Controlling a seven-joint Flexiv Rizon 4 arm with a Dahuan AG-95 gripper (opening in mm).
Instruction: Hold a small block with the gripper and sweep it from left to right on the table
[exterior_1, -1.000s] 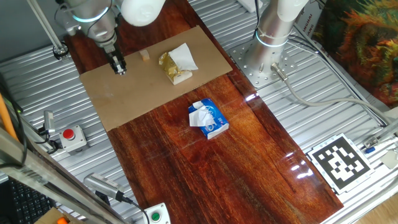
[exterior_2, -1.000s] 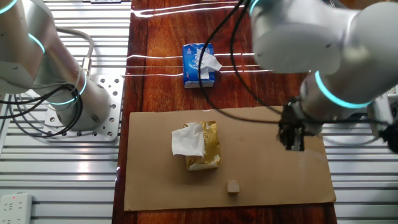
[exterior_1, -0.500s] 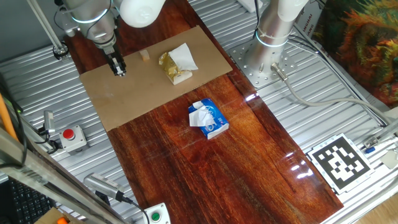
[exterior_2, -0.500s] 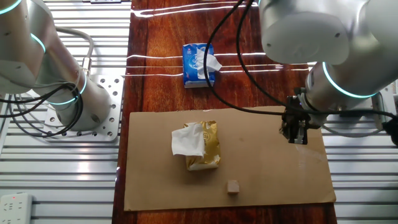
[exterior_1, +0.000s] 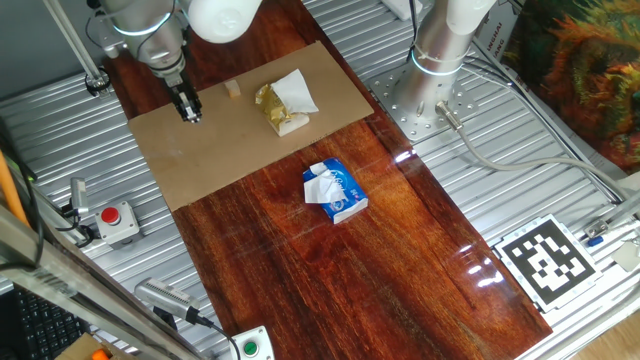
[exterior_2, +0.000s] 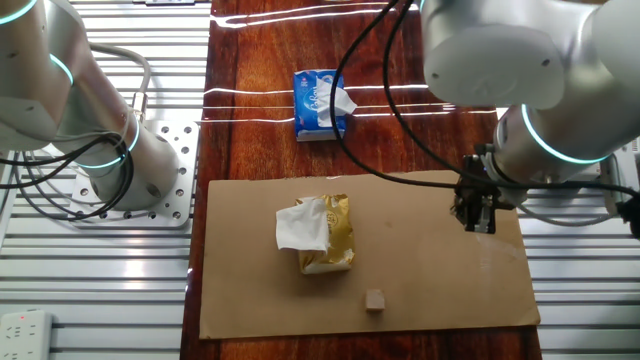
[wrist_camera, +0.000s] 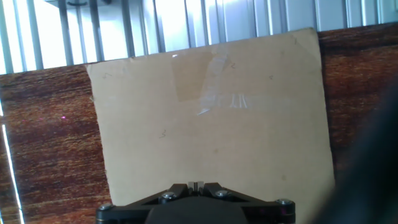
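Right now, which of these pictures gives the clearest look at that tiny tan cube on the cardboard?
The other fixed view shows the small block best: it sits alone on bare cardboard sheet near the front edge, nothing covering it. One fixed view also shows it, smaller, near the gripper. The hand view shows only cardboard, no block.

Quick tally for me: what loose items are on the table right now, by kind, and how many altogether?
Small block: 1
Yellowish crumpled lump with white paper: 1
Blue-and-white packet: 1
Cardboard sheet: 1
Total: 4. The hand hangs over the cardboard, apart from the block and holding nothing.
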